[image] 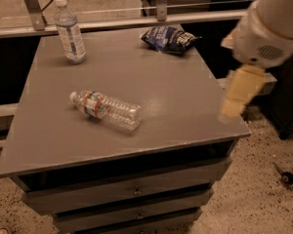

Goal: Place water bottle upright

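Left of centre on the grey tabletop (pixel 180 94), the small clear ribbed plastic water bottle (pixel 107 109) lies on its side, while the cream gripper (pixel 234 104), its jaws wide open, hangs over the right edge, so the approach seems in hand and reaching leftward to grasp the bottle comes next.

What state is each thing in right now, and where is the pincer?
water bottle: on its side at the middle of the table, capped, cap toward the left.
second bottle: upright at back left, capped.
snack bag: lying flat, back right.
pincer: over the table's right edge, touching nothing.
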